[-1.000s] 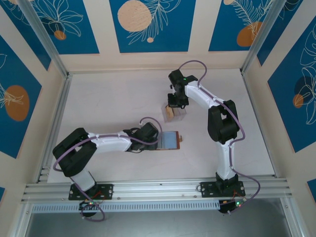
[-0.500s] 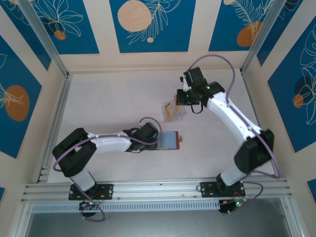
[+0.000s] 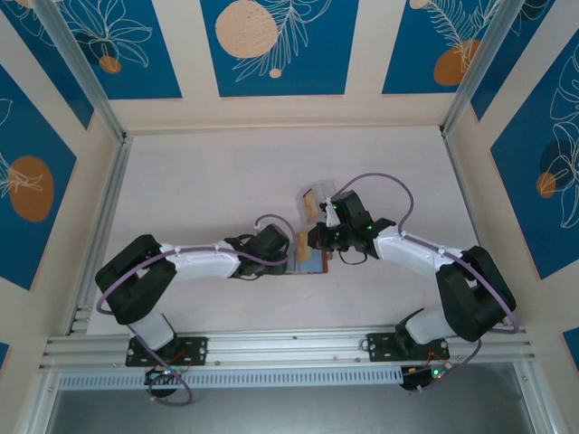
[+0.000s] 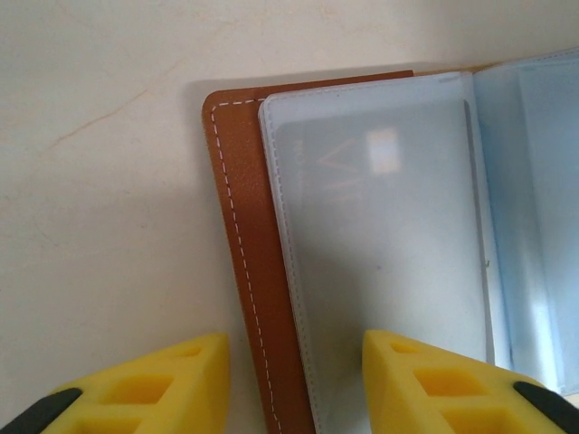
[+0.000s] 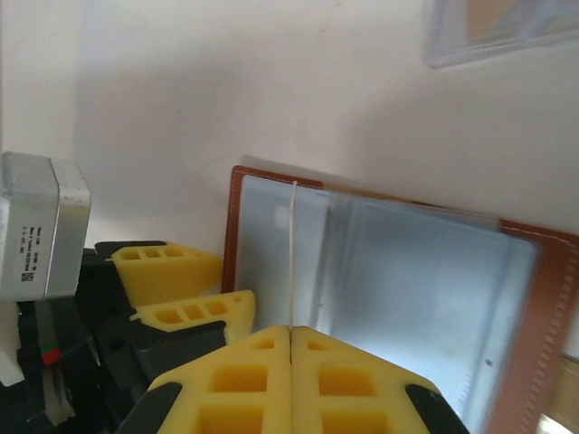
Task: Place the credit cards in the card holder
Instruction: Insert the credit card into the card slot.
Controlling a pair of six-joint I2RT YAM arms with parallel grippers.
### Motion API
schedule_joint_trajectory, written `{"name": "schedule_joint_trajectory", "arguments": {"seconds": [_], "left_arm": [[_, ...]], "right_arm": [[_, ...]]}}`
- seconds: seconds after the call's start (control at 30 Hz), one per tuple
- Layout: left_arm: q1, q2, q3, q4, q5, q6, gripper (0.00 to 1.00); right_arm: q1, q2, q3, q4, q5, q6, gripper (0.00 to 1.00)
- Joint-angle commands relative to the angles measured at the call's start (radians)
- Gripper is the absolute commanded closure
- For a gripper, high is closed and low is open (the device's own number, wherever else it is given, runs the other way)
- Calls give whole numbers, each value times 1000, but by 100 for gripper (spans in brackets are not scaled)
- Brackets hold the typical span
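Swung back from the clear box (image 3: pixel 314 201) toward the table's (image 3: pixel 199 181) near edge, the right hand (image 5: pixel 291 333) is now held over the open card holder (image 5: pixel 407 271), clamped on a credit card (image 5: pixel 291 253) seen edge-on. That card is best lowered squarely into a sleeve mouth. Just beside it the left hand (image 4: pixel 294 362) is parked, fingers apart, astride the holder's left border, and could be struck.

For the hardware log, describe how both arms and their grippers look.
The left arm and right arm have white links with black joints and bases, each trailed by a looping purple cable. The left gripper and right gripper have yellow fingers with cut-out hollows and black backs.
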Motion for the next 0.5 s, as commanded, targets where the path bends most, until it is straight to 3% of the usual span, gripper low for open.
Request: {"name": "schedule_joint_trajectory", "arguments": {"seconds": [0.0, 0.47], "left_arm": [[-15, 49, -37, -34, 47, 7, 59], [-18, 46, -41, -38, 47, 6, 60]], "right_arm": [[3, -20, -72, 249, -27, 95, 100], [38, 17, -157, 343, 120, 113, 100]]}}
